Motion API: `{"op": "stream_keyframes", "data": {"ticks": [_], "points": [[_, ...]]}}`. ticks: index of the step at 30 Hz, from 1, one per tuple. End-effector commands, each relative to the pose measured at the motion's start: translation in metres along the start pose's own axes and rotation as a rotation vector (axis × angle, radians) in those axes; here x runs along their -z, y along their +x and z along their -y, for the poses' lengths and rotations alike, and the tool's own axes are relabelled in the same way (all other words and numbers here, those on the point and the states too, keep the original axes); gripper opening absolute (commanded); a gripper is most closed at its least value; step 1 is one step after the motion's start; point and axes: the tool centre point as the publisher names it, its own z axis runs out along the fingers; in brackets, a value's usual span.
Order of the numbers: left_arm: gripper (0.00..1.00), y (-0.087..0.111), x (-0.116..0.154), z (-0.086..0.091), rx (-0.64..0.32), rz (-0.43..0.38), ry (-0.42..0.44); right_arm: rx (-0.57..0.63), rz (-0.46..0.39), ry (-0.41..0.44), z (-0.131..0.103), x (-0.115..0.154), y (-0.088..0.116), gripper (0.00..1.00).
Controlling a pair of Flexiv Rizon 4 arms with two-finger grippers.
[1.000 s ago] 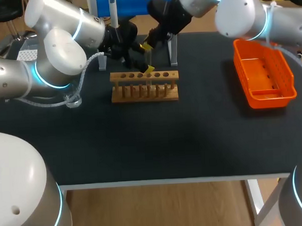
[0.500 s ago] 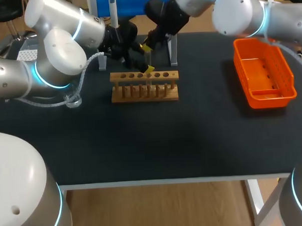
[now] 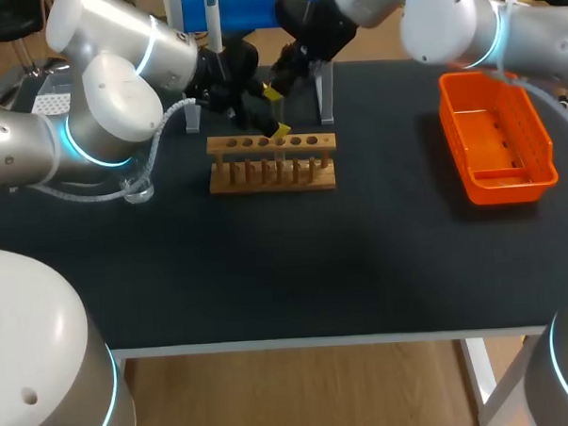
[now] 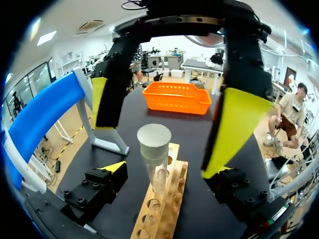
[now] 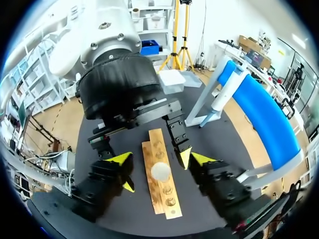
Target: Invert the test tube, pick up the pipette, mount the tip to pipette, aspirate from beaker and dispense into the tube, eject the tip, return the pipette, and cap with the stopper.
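With the left gripper point(image 4: 167, 170) and right gripper point(image 5: 162, 159) both spread around one test tube point(image 4: 154, 149) in the wooden rack point(image 4: 172, 199), they might collide and knock it askew.

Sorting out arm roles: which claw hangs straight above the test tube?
The right claw: it views the test tube end-on; the left claw flanks it sideways.

Open tabletop point(image 3: 362, 266) before crowded tube rack point(image 3: 273, 172)
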Motion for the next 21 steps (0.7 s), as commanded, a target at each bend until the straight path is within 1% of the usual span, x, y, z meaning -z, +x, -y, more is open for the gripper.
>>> {"op": "stream_keyframes", "data": {"ticks": [1,5,10,11,12,13,14,21], "points": [[1.0,0.0,0.0,0.001,0.001,-0.003,-0.004,0.001,-0.001,-0.017,0.004,0.003,0.0,1.0],[1.0,0.0,0.0,0.001,0.001,-0.003,-0.004,0.006,0.005,-0.044,0.004,0.007,0.001,1.0],[1.0,0.0,0.0,0.001,0.001,-0.003,-0.004,0.011,-0.008,-0.106,0.004,0.012,0.001,1.0],[1.0,0.0,0.0,0.001,0.001,-0.003,-0.004,0.012,-0.01,-0.112,0.004,0.013,0.001,0.84],[1.0,0.0,0.0,0.001,0.001,-0.003,-0.004,0.01,-0.01,-0.114,0.004,0.014,0.001,0.49],[1.0,0.0,0.0,0.001,0.001,-0.003,-0.004,0.008,-0.013,-0.118,0.004,0.014,0.001,0.29],[1.0,0.0,0.0,0.001,0.001,-0.003,-0.004,0.008,-0.011,-0.121,0.004,0.014,0.001,0.0],[1.0,0.0,0.0,0.001,0.001,-0.003,-0.004,0.013,-0.015,-0.15,0.005,0.016,0.0,0.0]]}}
